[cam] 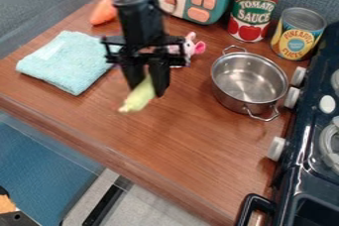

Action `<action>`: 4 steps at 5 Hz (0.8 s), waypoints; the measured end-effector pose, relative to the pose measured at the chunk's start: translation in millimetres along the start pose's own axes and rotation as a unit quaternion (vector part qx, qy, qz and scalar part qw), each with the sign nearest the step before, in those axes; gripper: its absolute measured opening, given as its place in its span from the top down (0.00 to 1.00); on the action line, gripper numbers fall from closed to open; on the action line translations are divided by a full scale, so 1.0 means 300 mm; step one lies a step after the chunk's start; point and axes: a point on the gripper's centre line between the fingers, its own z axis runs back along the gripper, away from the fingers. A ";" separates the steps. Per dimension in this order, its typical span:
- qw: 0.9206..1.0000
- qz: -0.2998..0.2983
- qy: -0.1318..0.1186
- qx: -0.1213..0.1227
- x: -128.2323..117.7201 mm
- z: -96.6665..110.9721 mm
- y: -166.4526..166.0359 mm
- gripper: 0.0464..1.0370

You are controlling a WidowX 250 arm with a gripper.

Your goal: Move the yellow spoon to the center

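Yellow spoon, likely light, stiff and slick, sits pinched between close-set fingers of the gripper, best held mid-handle.

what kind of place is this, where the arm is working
Looks like a play-kitchen set up on a wooden counter, probably in a lab or workshop: a dark stove with white knobs, a steel pot and a tomato sauce can.
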 end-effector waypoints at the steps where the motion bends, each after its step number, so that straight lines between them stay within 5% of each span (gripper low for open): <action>1: 1.000 -0.016 0.010 -0.015 0.033 -0.012 -0.016 0.65; 4: 0.999 -0.006 0.006 -0.054 0.146 -0.031 -0.043 0.65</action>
